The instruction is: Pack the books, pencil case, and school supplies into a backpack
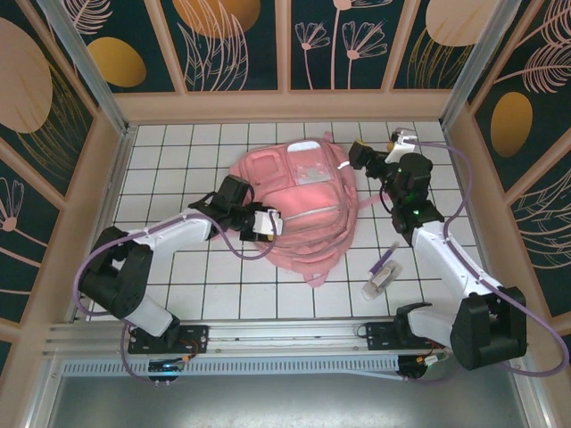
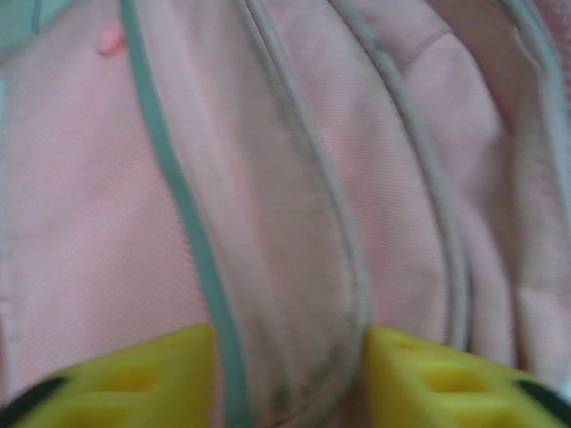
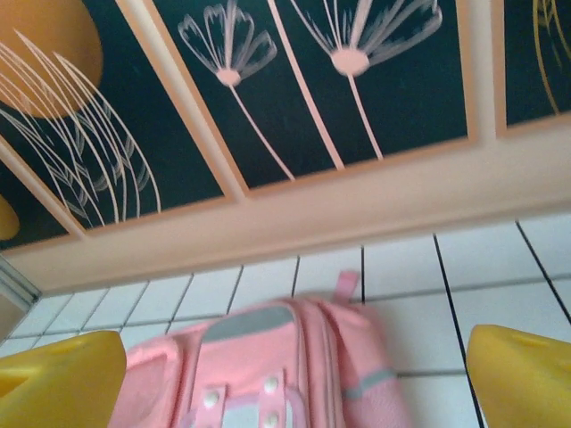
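Observation:
The pink backpack (image 1: 299, 201) lies flat in the middle of the tiled table. My left gripper (image 1: 273, 223) rests on its left side. In the left wrist view its yellow fingers (image 2: 152, 374) press either side of a raised fold of pink fabric (image 2: 294, 267) beside a grey-green zip line, so my left gripper (image 2: 290, 361) is shut on that fold. My right gripper (image 1: 357, 157) hovers by the backpack's top right corner, open wide with nothing between its fingers (image 3: 517, 374); the backpack (image 3: 268, 374) shows below it. A purple pen (image 1: 385, 259) and a translucent tube (image 1: 379, 281) lie right of the backpack. The books and pencil case are hidden.
Wooden walls (image 1: 285, 107) with dark flower panels close in the table at the back and both sides. A metal rail (image 1: 285, 334) runs along the near edge by the arm bases. Bare white tiles (image 1: 169, 160) lie left of the backpack.

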